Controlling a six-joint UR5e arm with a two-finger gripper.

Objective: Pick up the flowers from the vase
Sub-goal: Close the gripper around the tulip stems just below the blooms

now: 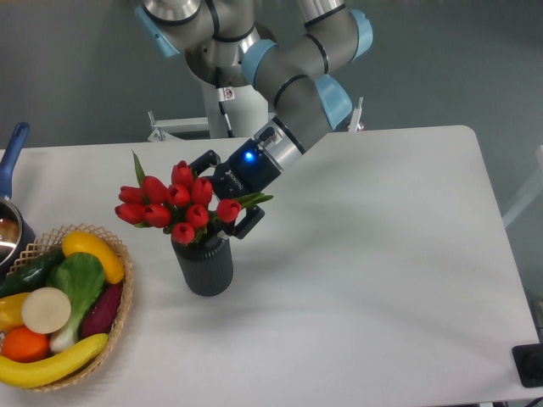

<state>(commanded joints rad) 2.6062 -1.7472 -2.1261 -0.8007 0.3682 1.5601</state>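
The black two-finger gripper [222, 197], jaws spread at frame centre-left, may tip the ribbed dark grey vase [204, 264] while closing on the red tulips [174, 203].

Red flowers [170, 203] (green leaves) in ribbed dark-grey vase [204, 266].

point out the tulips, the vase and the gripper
tulips [174, 203], fixed camera, on a red bloom mid-bunch
vase [204, 267], fixed camera, on its ribbed wall
gripper [222, 193], fixed camera, midway between its fingertips
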